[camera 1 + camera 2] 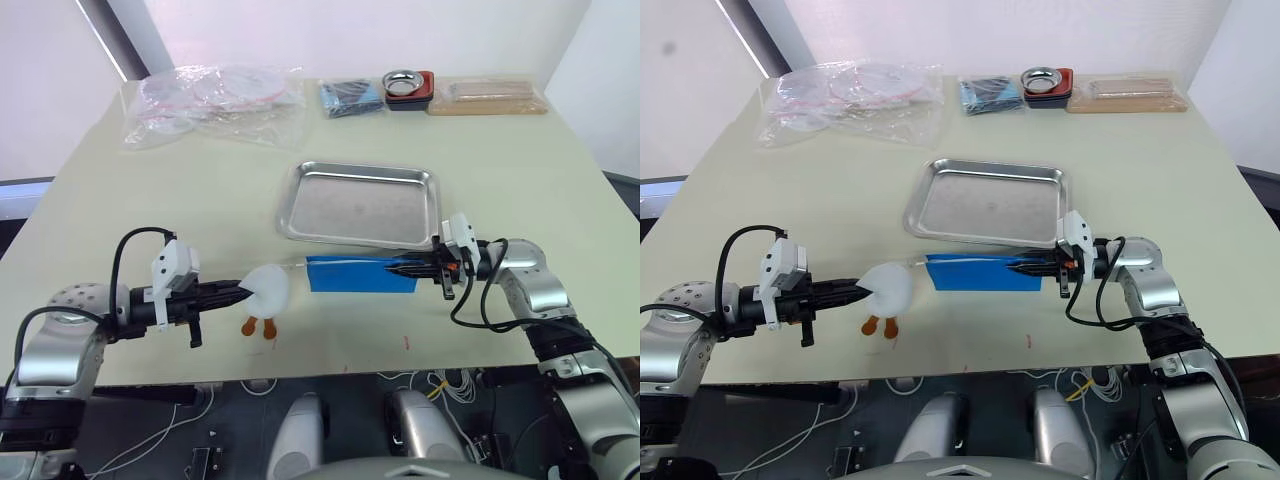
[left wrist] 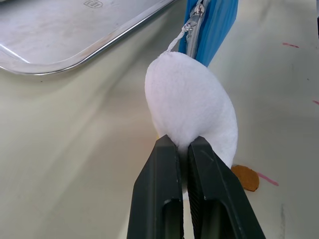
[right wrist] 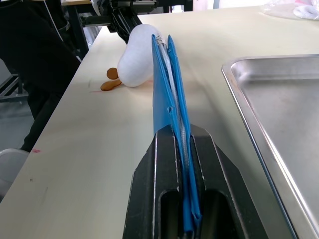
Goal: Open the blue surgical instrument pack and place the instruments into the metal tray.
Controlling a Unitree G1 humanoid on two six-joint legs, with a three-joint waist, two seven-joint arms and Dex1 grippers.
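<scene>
The blue surgical instrument pack (image 1: 362, 274) stands on its long edge on the table, just in front of the metal tray (image 1: 360, 203), which holds nothing. My right gripper (image 1: 392, 267) is shut on the pack's right end; in the right wrist view the blue fabric (image 3: 167, 84) runs out from between the fingers. My left gripper (image 1: 245, 291) is shut on a white plush pull (image 2: 192, 107) tied by a cord to the pack's zipper (image 2: 195, 17) at its left end. The zipper line looks closed. The instruments are hidden.
Two orange bits (image 1: 258, 326) of the plush lie near the table's front edge. Along the back edge sit clear plastic bags (image 1: 215, 100), a small dark-blue packet (image 1: 350, 97), a round metal bowl in a red holder (image 1: 408, 85) and a tan wrapped pack (image 1: 487, 95).
</scene>
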